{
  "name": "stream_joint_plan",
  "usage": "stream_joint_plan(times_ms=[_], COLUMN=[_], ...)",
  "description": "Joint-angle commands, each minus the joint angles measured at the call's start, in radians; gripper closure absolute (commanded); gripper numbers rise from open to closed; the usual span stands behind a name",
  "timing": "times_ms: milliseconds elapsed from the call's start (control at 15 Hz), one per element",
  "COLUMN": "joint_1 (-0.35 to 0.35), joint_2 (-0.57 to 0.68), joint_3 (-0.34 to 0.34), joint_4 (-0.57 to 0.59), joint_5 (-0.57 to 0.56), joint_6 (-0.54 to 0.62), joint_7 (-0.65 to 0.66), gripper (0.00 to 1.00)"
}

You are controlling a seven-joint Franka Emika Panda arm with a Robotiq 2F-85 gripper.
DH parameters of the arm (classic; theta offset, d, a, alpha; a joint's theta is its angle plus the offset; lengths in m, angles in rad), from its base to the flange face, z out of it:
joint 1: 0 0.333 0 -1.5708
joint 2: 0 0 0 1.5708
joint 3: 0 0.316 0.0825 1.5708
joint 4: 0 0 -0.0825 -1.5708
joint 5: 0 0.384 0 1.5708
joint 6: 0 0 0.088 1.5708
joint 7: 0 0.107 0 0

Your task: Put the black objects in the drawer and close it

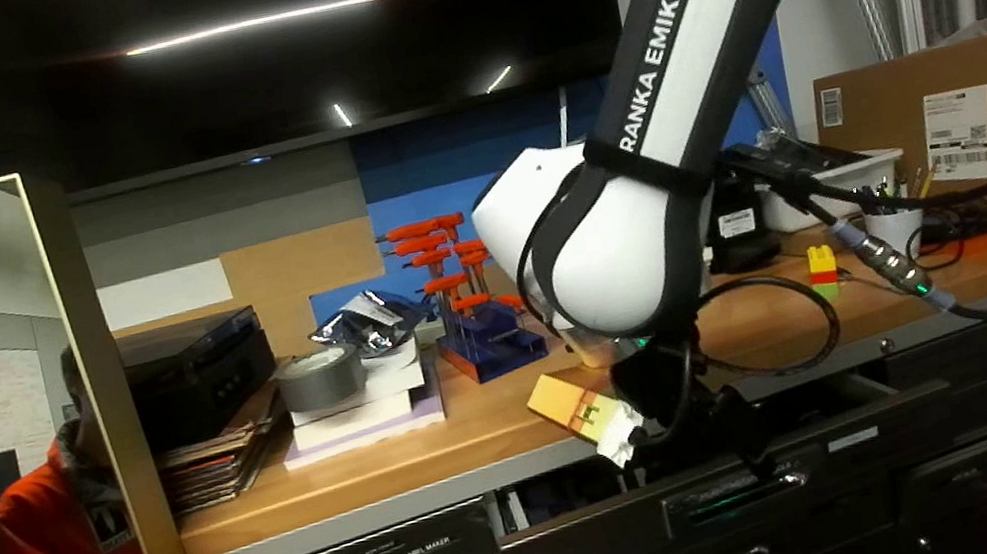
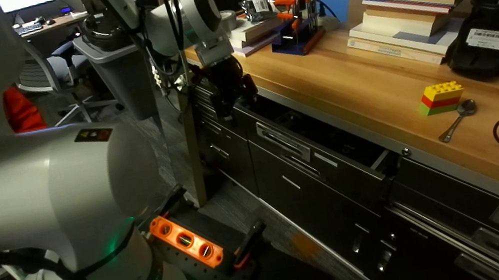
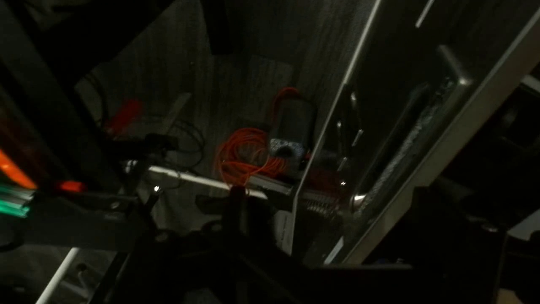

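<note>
The claw [image 2: 240, 100] is spread wide, gripping nothing, and the drawer [image 2: 346, 174] is pulled out just below it. Honestly too dark in there to tell if the black objects are inside.

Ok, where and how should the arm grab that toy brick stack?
Probably by the long sides of its yellow top, from above: the brick stack stands upright, narrower one way, and the spoon lies low beside it, so gripping high should clear that.
</note>
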Motion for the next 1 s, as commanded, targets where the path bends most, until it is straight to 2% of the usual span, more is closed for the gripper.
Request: stream_joint_plan(times_ms=[0, 133, 333, 600, 933], joint_1=[-0.172, -0.273, -0.386, -0.495, -0.561], joint_2=[-0.057, -0.035, 0.022, 0.150, 0.295], joint_3=[0.190, 0.275, 0.341, 0.362, 0.353], joint_4=[-0.007, -0.011, -0.022, 0.007, 0.059], joint_5=[0.032, 0.078, 0.157, 0.270, 0.388], joint_6=[-0.164, -0.179, -0.120, -0.024, 0.141], joint_7=[-0.002, -0.046, -0.139, -0.295, -0.420], gripper=[0.00, 0.00, 0.00, 0.00, 0.00])
